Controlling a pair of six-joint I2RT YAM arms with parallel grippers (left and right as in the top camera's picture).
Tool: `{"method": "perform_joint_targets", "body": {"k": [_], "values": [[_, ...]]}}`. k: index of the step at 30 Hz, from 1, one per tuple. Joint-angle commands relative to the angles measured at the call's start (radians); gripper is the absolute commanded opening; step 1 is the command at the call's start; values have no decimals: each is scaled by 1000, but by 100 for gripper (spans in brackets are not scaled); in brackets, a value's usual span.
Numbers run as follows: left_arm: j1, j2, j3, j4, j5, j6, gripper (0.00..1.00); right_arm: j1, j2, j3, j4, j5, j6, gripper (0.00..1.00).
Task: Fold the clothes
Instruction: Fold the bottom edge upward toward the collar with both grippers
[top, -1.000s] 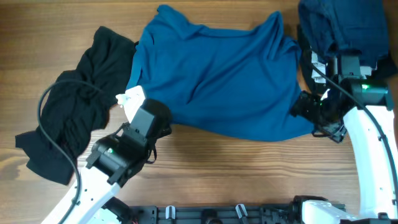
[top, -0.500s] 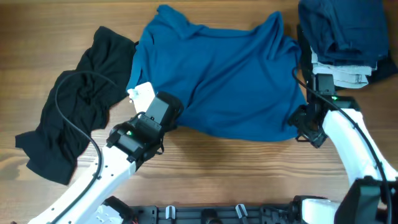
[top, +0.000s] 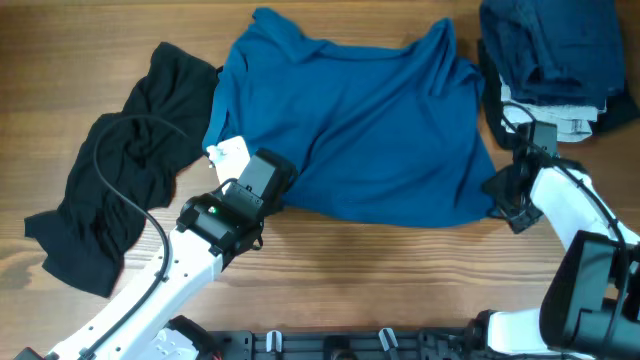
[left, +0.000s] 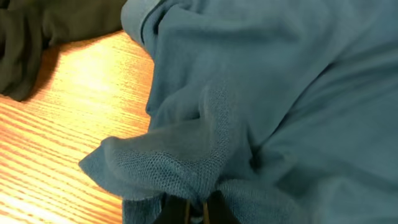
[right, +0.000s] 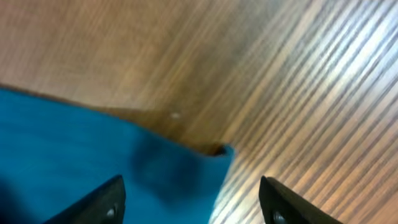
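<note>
Overhead, the light is even and soft on the bench (top: 380, 260). The blue cloth (top: 350, 120) casts a thin shadow along its lower edge. My left wrist view is sharp, with warm glare at upper left. My right wrist view is blurred, my fingers (right: 102, 202) dark smears at the bottom.

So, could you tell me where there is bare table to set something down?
The widest bare wood is the near strip below the blue garment, between the left arm and right arm. A smaller patch lies far left, beyond the black garment. Crowded: the stacked clothes, far right.
</note>
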Motion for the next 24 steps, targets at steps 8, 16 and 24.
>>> {"method": "perform_joint_targets", "body": {"k": [8,16,24], "values": [[6,3,-1,-59,-9,-56,4,-8,-3,-56,52,-121,-105,4],[6,-190,1,-234,275,-161,4,-8,-399,238,-441,-143,-292,4],[6,-413,5,-451,309,-209,4,-8,-517,298,-716,-147,-315,4]]}}
